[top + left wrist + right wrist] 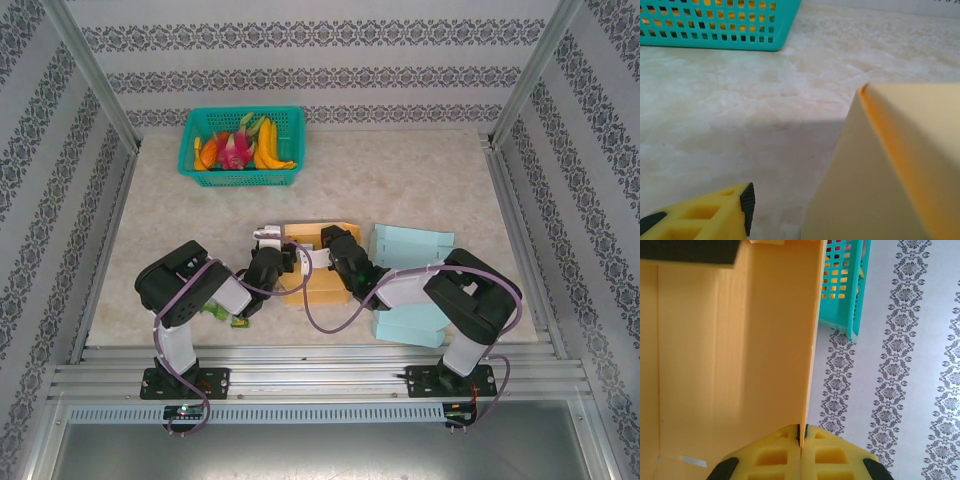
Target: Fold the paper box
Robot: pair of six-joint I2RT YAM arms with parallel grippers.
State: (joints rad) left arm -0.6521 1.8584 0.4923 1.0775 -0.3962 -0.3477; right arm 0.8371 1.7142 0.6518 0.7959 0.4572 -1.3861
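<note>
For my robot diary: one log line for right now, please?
right gripper: shut on orange paper box wall | left gripper: beside box, grip unclear

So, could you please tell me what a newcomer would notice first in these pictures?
The orange paper box at the centre of the table, its wall pinched by the right gripper. Next, the teal basket of bright fruit at the far left, and pale blue boxes on the right.
</note>
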